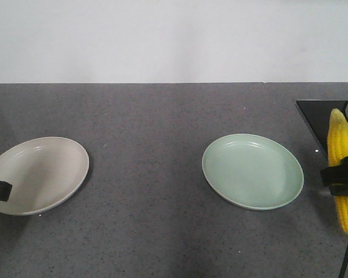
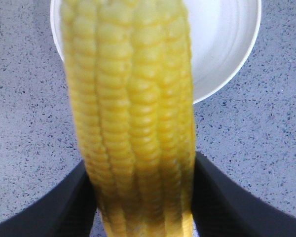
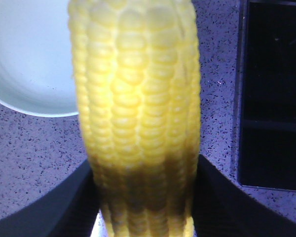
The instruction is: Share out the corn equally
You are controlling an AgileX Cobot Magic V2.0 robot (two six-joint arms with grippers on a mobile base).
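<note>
Two cobs, one clamped in each of my grippers. My left gripper (image 2: 143,197) pinches its corn cob (image 2: 133,113) between both dark fingers (image 2: 54,207), low on the cob, so most of its length sticks out ahead of me. My right gripper (image 3: 145,197) grips the other cob (image 3: 138,98) the same way.

Beyond the left cob sits the white plate (image 2: 227,54), partly under its far end. Beyond the right one is the green plate (image 3: 24,64), off to one side, with a black tray (image 3: 271,94) on the other. Both plates lie bare on the grey table (image 1: 145,231), well apart from each other.

I judge the split is set up as one cob per plate, each arm working its own side. Neither cob is down yet.
</note>
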